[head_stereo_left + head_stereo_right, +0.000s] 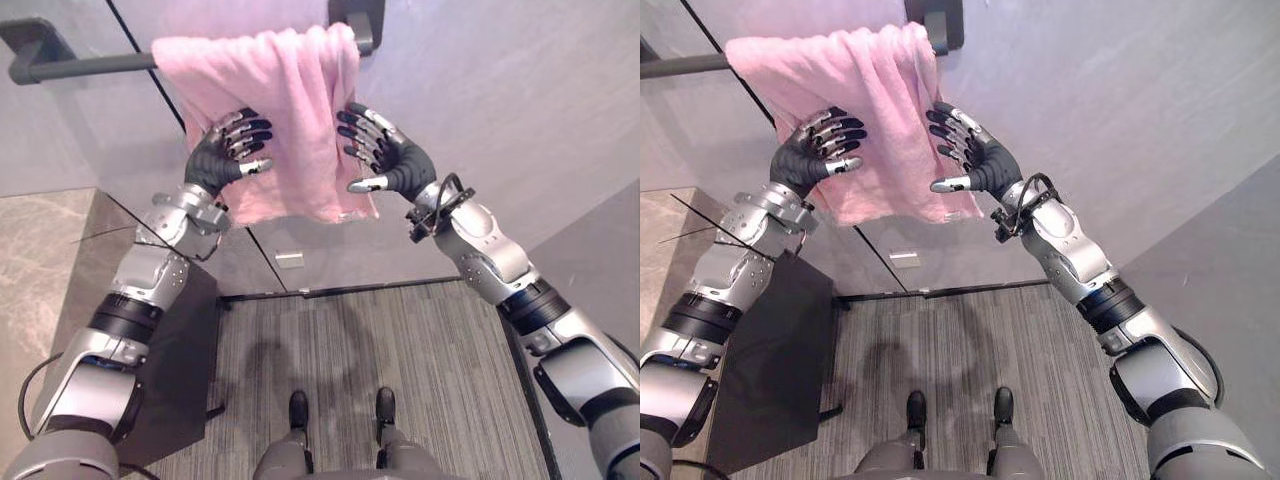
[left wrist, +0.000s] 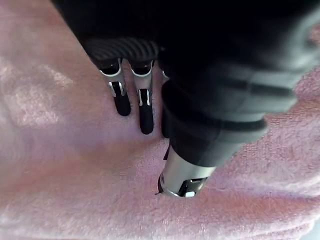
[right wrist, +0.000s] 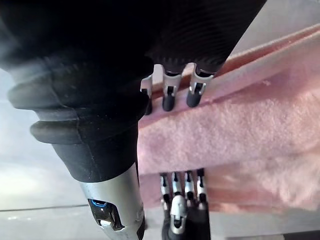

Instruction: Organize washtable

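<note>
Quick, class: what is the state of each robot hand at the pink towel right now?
Left hand: open, fingers laid flat on the pink towel.
Right hand: open, fingertips against the towel's edge, thumb apart.

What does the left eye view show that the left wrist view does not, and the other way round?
Left eye view: the dark rail that the pink towel hangs over, the right hand at the towel's right edge, the carpet below. Left wrist view: the left hand with straight fingers pressed on the cloth. Both: left hand on the towel.
</note>
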`<state>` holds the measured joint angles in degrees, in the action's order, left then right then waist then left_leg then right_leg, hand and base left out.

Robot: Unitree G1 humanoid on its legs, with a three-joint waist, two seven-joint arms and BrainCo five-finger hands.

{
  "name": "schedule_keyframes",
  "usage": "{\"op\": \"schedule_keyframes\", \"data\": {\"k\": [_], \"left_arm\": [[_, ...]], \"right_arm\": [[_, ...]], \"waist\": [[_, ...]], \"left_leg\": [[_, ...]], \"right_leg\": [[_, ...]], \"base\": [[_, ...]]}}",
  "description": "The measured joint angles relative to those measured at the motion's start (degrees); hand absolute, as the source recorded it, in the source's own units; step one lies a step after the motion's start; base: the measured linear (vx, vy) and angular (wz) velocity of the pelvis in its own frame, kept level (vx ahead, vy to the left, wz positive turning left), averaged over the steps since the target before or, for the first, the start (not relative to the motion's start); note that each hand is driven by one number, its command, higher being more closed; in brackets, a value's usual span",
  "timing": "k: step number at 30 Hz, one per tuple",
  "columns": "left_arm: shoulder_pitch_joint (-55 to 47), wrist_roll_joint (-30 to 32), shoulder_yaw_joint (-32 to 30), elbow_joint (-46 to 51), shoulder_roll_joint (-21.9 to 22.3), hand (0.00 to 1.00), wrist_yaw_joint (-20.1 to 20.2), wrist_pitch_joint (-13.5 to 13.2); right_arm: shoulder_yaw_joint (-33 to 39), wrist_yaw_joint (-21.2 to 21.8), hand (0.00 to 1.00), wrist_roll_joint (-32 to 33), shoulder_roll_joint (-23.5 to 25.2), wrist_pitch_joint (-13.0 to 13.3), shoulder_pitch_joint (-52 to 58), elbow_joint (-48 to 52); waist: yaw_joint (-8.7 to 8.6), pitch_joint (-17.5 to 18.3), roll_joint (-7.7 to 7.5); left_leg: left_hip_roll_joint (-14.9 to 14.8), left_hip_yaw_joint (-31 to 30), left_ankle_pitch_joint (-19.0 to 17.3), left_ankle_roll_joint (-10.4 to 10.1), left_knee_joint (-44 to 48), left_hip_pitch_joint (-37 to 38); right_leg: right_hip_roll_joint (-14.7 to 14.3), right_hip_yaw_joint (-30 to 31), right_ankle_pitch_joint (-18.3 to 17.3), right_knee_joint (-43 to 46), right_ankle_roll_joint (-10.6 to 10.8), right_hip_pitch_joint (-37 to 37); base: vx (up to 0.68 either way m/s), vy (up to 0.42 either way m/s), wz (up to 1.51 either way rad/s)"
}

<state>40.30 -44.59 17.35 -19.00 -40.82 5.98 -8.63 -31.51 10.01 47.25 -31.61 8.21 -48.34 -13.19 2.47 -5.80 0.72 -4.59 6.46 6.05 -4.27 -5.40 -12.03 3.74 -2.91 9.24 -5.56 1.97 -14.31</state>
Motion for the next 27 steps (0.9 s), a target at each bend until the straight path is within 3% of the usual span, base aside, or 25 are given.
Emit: {"op": "schedule_keyframes", "data": {"k": [8,21,27], "left_arm": [[4.2,0.0,-0.5,-4.1,0.0,0.00,-0.6,-1.1],[4.4,0.2,-11.9,-6.4,0.0,0.00,-1.8,-1.6],[2.5,0.2,-18.8,-9.6,-0.4,0.00,-4.0,-2.0]], "right_arm": [[-0.9,-0.1,0.00,0.0,0.3,0.0,-1.8,-0.1],[2.7,-0.6,0.00,-0.1,0.2,0.1,-1.3,-2.1],[5.9,-1.2,0.00,-0.1,0.1,0.1,-0.5,-3.9]], "waist": [[0.07,-1.6,0.98],[0.41,-2.5,1.55],[1.55,-2.7,1.91]], "left_leg": [[-0.2,-0.5,1.0,-0.1,0.0,-1.8],[-0.4,-4.0,2.5,-0.4,0.0,-3.1],[-0.5,-4.9,2.6,-0.4,0.0,-3.1]], "right_leg": [[-0.2,-0.3,0.7,0.0,-0.2,-1.4],[-0.7,-3.2,0.9,0.0,-0.3,-1.0],[-0.8,-3.9,0.9,0.0,-0.4,-0.6]], "base": [[-0.03,-0.002,0.04],[-0.01,0.000,0.11],[-0.02,0.013,0.08]]}}
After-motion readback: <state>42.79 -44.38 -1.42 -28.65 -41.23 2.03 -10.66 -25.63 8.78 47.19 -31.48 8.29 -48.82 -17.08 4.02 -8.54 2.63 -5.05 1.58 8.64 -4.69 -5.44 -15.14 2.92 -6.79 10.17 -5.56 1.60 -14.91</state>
